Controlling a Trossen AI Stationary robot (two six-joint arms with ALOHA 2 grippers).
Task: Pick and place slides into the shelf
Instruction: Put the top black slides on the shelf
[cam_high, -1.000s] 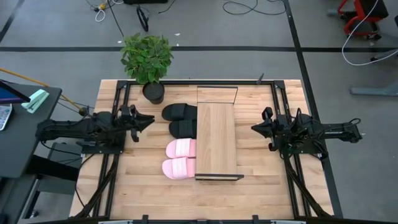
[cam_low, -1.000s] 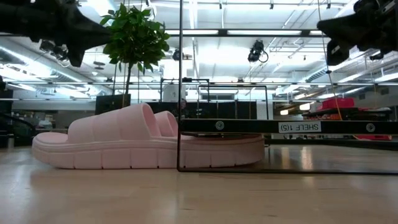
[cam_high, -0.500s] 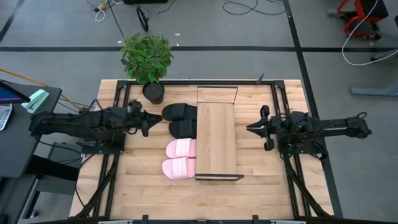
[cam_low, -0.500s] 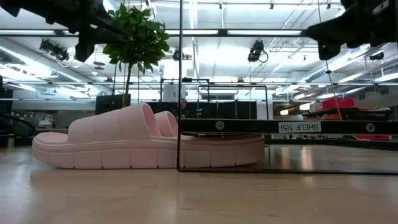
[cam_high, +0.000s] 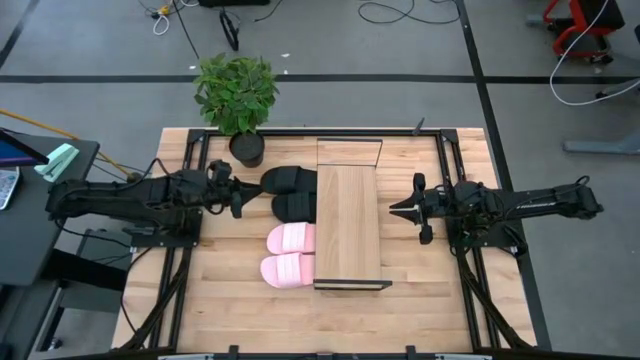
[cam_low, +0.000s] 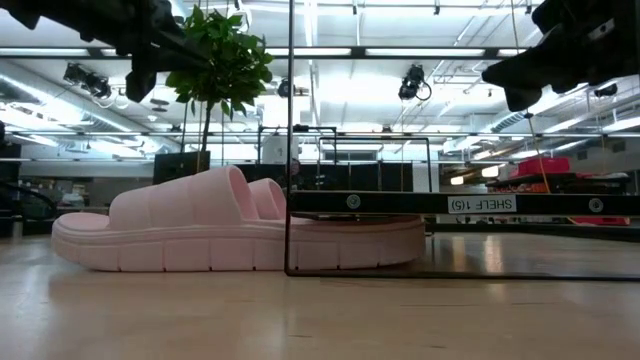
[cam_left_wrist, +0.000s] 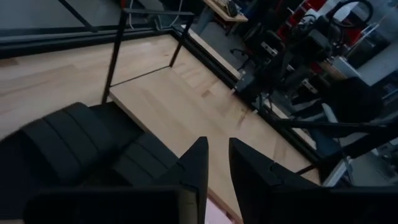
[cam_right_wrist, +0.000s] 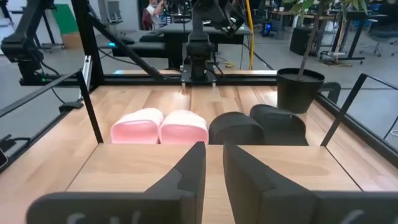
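While we look straight down, the shelf (cam_high: 348, 222) stands mid-tabletop (cam_high: 230, 310) with four slides tucked partly under its left edge: two black slides (cam_high: 291, 193) nearer the potted plant (cam_high: 237, 98), two pink slides (cam_high: 289, 254) nearer us. Our left hand (cam_high: 243, 196) hovers just beside the black pair, grasping nothing; our right hand (cam_high: 397, 210) hangs just off the shelf's other side, also empty.

At tabletop level, one pink slide (cam_low: 200, 235) lies with its heel under the shelf frame (cam_low: 440, 204); both arms stay high.

Past our left fingers (cam_left_wrist: 194, 168), set a narrow gap apart, a black slide (cam_left_wrist: 74, 143) sits close below. We judge we should spread wider, drop over the strap and close squarely.

Our right fingers (cam_right_wrist: 189, 168), likewise slightly apart, face the board.
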